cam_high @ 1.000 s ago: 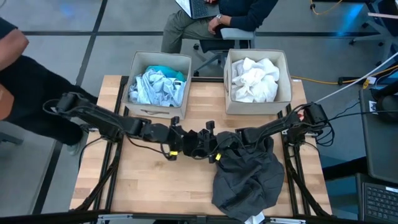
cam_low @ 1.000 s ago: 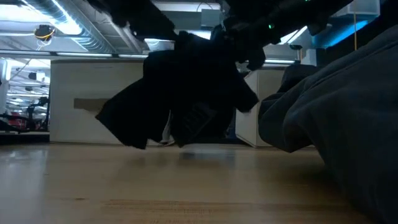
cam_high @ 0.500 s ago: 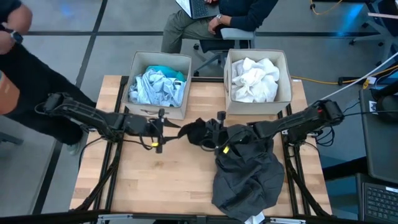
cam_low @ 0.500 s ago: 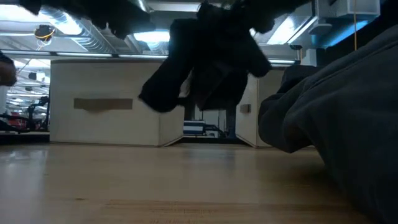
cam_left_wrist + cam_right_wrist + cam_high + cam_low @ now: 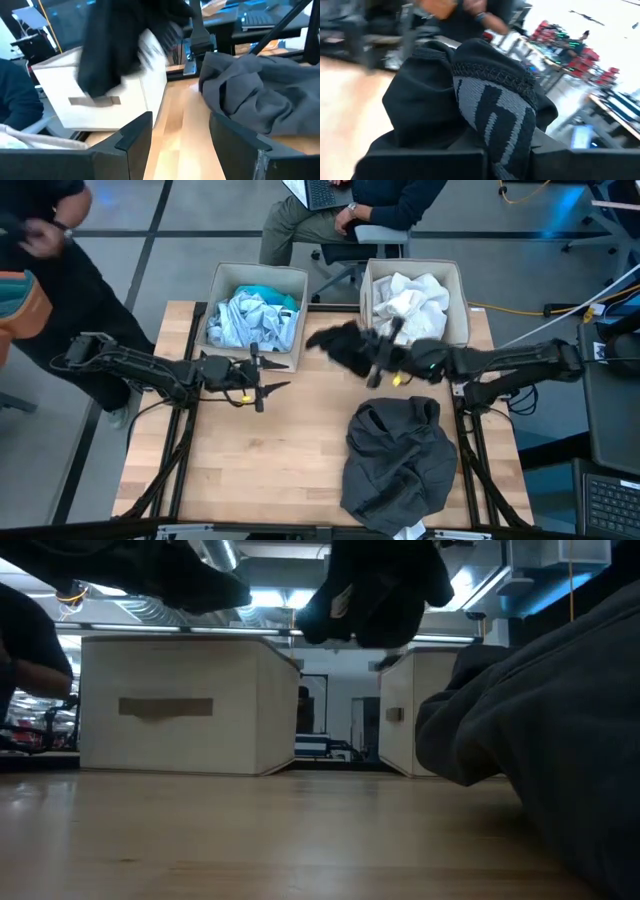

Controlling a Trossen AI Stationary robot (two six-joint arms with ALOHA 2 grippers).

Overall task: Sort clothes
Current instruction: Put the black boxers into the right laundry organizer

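Observation:
My right gripper (image 5: 373,362) is shut on a small black garment (image 5: 343,346), up in the air just in front of the right beige bin (image 5: 456,280), which holds a white garment (image 5: 408,307). The low view shows the black garment (image 5: 375,585) high above the tabletop. A large dark grey garment (image 5: 398,462) lies heaped on the table's near right. The left bin (image 5: 222,280) holds pale blue (image 5: 245,320) and turquoise (image 5: 270,295) clothes. My left gripper (image 5: 270,377) stands open in front of that bin, with nothing between its fingers (image 5: 135,135). My right gripper pinches the black garment between its two fingers at a bunched fold of the knit band with grey lettering (image 5: 492,117). The fingers come roughly level from the table's right. The garment is lifted clear of the table and hangs bunched beyond and below the fingers.
A person sits with a laptop (image 5: 320,192) beyond the far edge; another person (image 5: 40,250) stands at the far left. Bare wood (image 5: 280,460) lies at the table's near left and middle. The grey heap (image 5: 550,730) fills the low view's right side.
My right gripper has risen and gone toward the far edge and the right bin, carrying the black garment from low over the table's middle up clear of it. My left gripper has drawn back from the garment toward the table's left, in front of the left bin.

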